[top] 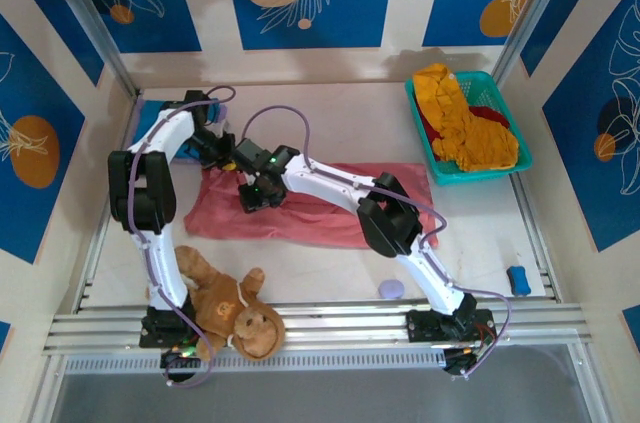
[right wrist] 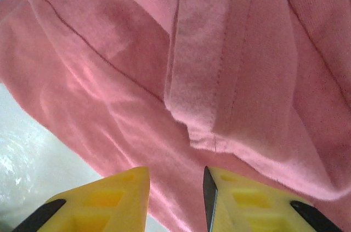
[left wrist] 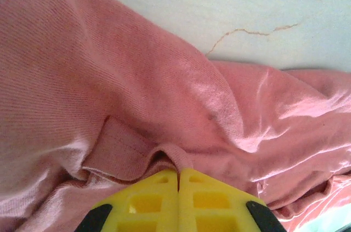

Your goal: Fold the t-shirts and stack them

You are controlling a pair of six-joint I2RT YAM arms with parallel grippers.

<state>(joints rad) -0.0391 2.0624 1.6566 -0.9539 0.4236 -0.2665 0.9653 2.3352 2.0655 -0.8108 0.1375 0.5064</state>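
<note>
One salmon-pink t-shirt [top: 310, 215] lies rumpled and part-spread mid-worktop [top: 350, 108], with a stitched hem and soft folds showing. One mustard-yellow shirt [top: 465, 128] and one dark red shirt [top: 491, 115] sit heaped in one teal basket [top: 470, 176], far right. Left claw [left wrist: 178, 173]: pressed together on a raised pink fold. Right claw [right wrist: 175, 174]: spread over the pink cloth. One plush monkey [top: 235, 311] lies at the near edge.

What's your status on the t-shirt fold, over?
Left pincer shut on salmon-pink t-shirt. Right pincer open above its hem. Plush monkey nearby, off the cloth.
</note>
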